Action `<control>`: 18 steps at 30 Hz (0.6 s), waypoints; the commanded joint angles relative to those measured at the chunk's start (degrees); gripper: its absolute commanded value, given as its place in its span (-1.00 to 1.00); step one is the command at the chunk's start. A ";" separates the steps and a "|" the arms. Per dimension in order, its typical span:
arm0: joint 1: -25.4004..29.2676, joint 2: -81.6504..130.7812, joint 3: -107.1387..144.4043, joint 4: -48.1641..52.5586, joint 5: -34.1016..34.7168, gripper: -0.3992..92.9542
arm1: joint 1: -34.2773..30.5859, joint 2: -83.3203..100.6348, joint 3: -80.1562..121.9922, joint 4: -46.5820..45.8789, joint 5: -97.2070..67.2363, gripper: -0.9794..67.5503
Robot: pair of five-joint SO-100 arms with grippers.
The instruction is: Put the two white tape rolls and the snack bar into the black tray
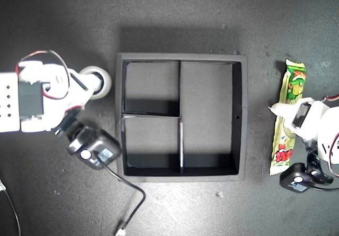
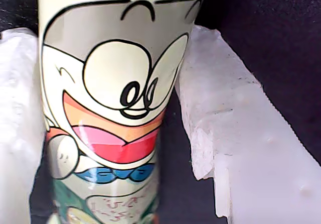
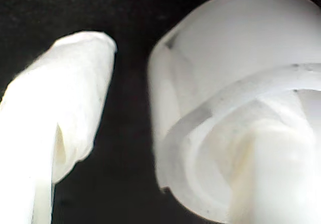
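The black tray (image 1: pixel 241 119) lies empty between my two grippers. My first gripper (image 2: pixel 175 133) is open around the snack bar (image 2: pixel 110 113), whose glossy wrapper may slip or tilt if squeezed off-centre. My second gripper (image 3: pixel 130 113) is open with one finger (image 3: pixel 281 153) inside the tape roll (image 3: pixel 225 58), which may roll away.

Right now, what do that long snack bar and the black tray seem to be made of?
The snack bar looks wrapped in glossy plastic film: the first wrist view shows sheen over the printed cartoon, and its ends are crimped. The black tray looks matte and stiff, perhaps foam board or plastic; its walls show no shine, so I cannot say which.
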 commanded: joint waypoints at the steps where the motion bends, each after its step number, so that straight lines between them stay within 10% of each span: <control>1: -1.67 1.05 0.09 -1.05 0.79 -0.85 | 0.79 0.26 -0.62 -0.18 -0.88 -0.60; 18: -1.67 12.83 -9.93 17.23 0.62 -0.99 | 0.88 0.26 -2.55 2.99 -1.85 -0.72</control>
